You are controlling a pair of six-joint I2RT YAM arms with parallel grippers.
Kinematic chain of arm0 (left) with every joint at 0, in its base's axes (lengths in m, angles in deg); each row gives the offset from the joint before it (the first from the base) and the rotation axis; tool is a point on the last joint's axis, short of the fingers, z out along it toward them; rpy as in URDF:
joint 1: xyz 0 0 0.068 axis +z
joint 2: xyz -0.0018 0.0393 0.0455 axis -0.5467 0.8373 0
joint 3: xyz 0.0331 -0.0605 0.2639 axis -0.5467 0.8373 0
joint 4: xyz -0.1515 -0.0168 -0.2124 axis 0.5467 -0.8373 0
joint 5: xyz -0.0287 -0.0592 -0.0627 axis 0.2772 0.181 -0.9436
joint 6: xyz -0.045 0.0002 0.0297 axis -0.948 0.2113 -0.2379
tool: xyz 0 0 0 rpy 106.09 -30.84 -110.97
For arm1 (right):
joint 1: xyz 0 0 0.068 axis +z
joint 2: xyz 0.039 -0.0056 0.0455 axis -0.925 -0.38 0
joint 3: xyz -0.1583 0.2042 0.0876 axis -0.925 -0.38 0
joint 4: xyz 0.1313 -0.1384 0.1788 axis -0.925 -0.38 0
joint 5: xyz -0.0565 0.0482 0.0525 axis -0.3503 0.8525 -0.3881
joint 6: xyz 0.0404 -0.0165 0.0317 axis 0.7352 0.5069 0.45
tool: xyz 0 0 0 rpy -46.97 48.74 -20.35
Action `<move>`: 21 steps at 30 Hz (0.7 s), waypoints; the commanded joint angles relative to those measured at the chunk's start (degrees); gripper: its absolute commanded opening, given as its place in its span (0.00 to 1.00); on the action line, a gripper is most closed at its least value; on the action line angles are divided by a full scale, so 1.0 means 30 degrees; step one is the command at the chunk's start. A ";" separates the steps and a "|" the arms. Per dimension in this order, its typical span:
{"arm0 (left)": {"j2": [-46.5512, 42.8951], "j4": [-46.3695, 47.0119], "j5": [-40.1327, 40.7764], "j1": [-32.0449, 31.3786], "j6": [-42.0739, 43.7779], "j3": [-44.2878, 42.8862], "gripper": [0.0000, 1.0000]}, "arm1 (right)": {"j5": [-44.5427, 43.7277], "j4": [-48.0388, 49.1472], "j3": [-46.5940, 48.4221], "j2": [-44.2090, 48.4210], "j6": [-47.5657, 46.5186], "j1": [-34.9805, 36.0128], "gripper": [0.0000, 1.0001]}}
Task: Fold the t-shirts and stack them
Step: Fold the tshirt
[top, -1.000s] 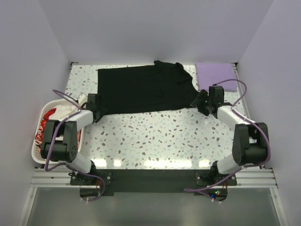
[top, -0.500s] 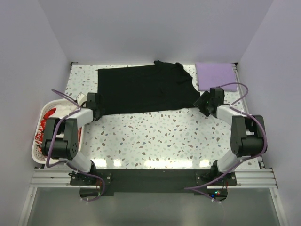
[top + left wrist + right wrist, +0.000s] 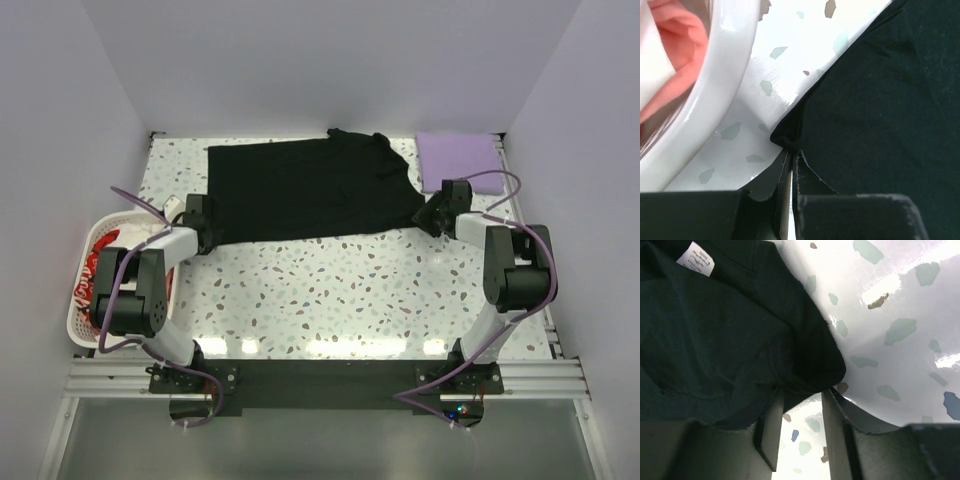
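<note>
You have several t-shirts: one black t-shirt (image 3: 310,190) spread across the far middle, one lavender t-shirt (image 3: 455,155) folded far right, and a white and a red one bunched in the basket (image 3: 72,318) on the left, the lettering there unreadable. Your left gripper (image 3: 789,165) pinches the black one's near left corner. Your right gripper (image 3: 801,405) stands narrowly parted at its near right corner.

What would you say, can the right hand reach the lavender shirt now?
Probably yes. The lavender shirt lies just beyond the right hand, with nothing between them. The hand is at a corner of the black shirt, though, and may need to release it first.
</note>
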 commanded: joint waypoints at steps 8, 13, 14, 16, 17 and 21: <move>-0.0061 -0.1359 0.1174 -0.0001 0.0315 -0.1782 0.00 | -0.1018 -0.0337 0.0853 0.0504 -0.0262 -0.0061 0.07; -0.0294 -0.2443 0.1847 -0.0059 0.0344 -0.2104 0.00 | -0.1076 -0.1597 0.0445 0.2055 -0.0643 -0.0324 0.00; -0.0382 -0.2734 0.1907 -0.0088 0.0315 -0.2134 0.00 | -0.1047 -0.1830 0.0356 0.2261 -0.0643 -0.0875 0.00; -0.0558 -0.3000 0.1995 -0.0118 0.0286 -0.2105 0.00 | -0.0872 -0.2037 -0.0024 0.3107 -0.0818 -0.1142 0.00; -0.0675 -0.3233 0.2082 -0.0147 0.0228 -0.2047 0.00 | -0.0900 -0.2299 -0.0170 0.3432 -0.0877 -0.1173 0.00; -0.1349 -0.3762 0.2229 -0.0410 0.0051 -0.1871 0.00 | -0.0959 -0.2945 -0.1078 0.4868 -0.1141 -0.1495 0.00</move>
